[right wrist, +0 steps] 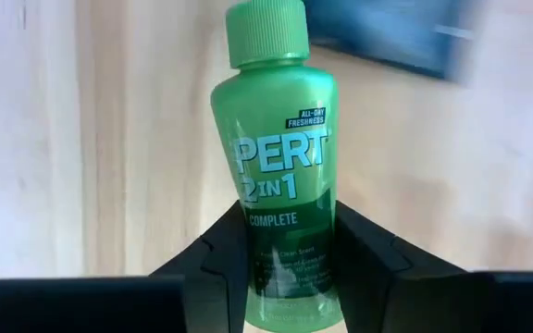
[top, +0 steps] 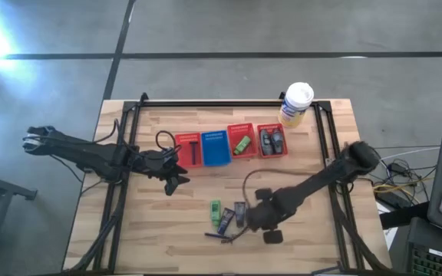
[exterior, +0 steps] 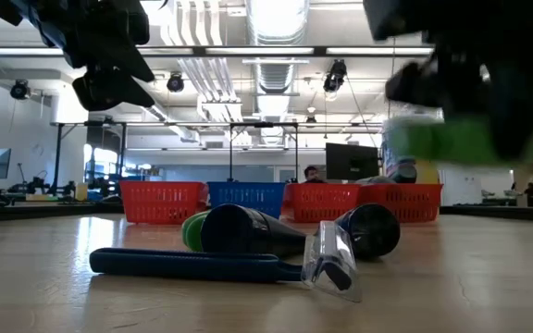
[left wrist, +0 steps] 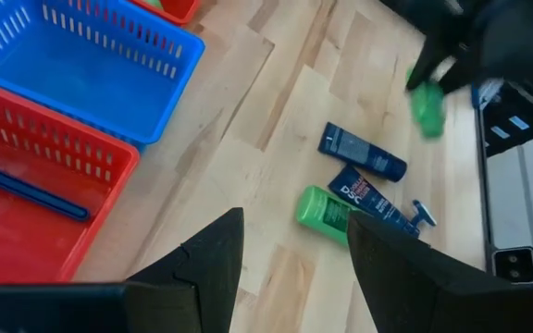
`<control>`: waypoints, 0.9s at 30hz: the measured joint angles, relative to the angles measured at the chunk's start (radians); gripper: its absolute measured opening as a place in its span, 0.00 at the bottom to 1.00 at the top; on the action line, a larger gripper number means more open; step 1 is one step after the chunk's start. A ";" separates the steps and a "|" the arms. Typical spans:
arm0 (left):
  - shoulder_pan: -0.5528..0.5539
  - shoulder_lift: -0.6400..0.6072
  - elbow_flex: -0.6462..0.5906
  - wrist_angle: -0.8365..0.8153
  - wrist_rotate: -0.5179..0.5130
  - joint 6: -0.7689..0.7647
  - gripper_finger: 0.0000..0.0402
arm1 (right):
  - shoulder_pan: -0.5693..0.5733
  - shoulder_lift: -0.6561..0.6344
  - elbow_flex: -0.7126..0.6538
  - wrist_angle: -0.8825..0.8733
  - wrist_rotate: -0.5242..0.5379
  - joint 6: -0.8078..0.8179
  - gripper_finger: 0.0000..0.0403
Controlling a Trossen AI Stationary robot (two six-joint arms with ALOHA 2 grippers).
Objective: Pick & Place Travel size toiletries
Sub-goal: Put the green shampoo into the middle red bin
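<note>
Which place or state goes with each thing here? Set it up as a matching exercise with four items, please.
Things:
1. green Pert bottle
2. grey bottles
3. dark tubes
4. left gripper

Places or states:
A. lying loose on the table
B. in the red basket nearest the yellow canister
C. open, holding nothing
D. clamped in the right gripper

Pairs: 1-D, 2-B, 3-A, 4-C
</note>
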 joint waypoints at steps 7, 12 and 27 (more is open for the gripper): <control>0.000 0.000 0.000 0.004 -0.068 0.007 0.49 | -0.236 -0.240 -0.083 -0.001 0.187 0.634 0.31; 0.000 0.000 0.000 0.010 -0.099 0.006 0.49 | -0.514 -0.304 -0.235 0.279 0.185 0.782 0.32; 0.000 0.007 0.000 0.018 -0.017 0.089 0.49 | -0.774 -0.175 -0.208 0.429 0.078 0.610 0.54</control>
